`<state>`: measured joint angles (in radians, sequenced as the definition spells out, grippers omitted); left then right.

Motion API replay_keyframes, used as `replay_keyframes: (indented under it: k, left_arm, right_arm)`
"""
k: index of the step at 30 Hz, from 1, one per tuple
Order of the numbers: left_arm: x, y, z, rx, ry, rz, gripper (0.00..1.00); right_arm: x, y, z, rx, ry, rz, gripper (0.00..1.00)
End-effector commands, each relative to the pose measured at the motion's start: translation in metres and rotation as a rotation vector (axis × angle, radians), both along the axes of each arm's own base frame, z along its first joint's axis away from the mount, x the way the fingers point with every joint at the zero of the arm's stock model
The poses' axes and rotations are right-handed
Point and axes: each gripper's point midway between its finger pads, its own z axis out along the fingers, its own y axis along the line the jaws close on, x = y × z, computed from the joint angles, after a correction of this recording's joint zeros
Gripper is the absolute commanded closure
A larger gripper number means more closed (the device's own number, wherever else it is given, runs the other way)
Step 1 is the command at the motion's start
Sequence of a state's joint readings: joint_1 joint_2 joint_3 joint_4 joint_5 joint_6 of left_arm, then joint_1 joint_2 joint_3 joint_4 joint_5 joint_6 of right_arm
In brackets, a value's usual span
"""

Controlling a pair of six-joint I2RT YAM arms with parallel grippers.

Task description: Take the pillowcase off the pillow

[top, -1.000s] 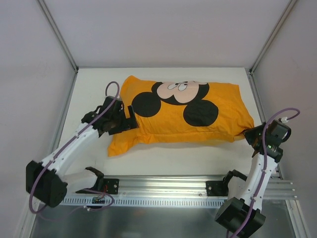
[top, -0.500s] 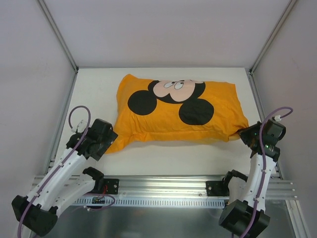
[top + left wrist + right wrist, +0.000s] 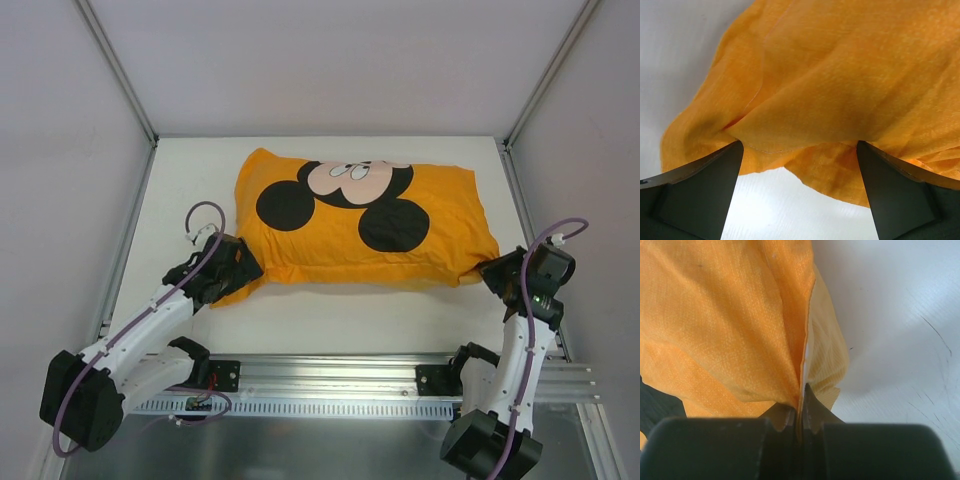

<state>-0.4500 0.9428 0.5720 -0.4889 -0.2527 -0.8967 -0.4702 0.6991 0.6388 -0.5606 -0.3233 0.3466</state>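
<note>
The orange-yellow pillowcase (image 3: 340, 235) with its Mickey Mouse print lies stuffed across the white table (image 3: 330, 310). The pillow is hidden inside it. My left gripper (image 3: 243, 272) is at the cover's near-left corner. In the left wrist view that gripper (image 3: 799, 150) stands open, its jaws wide apart, with the loose hem of the pillowcase (image 3: 840, 75) hanging between and just beyond the fingertips. My right gripper (image 3: 488, 268) is at the near-right corner. The right wrist view shows this gripper (image 3: 802, 392) shut on a pinched fold of the pillowcase (image 3: 715, 315).
Grey enclosure walls stand close on the left, right and back of the table. An aluminium rail (image 3: 330, 375) carrying both arm bases runs along the near edge. A strip of bare table lies between the pillowcase and the rail.
My left arm drew back toward the near-left, then came forward again to the pillowcase's near-left corner, still open. The cover shifted slightly left. My right gripper kept its hold.
</note>
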Motion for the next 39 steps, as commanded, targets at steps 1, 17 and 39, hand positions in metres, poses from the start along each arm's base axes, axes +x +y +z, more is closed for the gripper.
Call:
replay_keyframes:
  k: [1, 17, 39]
  left_arm:
    - [0.021, -0.023, 0.003, -0.044, -0.110, -0.164, 0.01]
    - [0.027, -0.051, 0.006, -0.166, -0.211, -0.264, 0.10]
    - [0.038, -0.053, 0.054, -0.122, -0.204, -0.294, 1.00]
  right_arm:
    - [-0.003, 0.012, -0.001, 0.022, -0.008, 0.051, 0.99]
    - [-0.003, 0.014, -0.005, 0.033, -0.003, 0.061, 0.99]
    - [0.001, 0.009, 0.002, 0.008, -0.010, 0.055, 0.99]
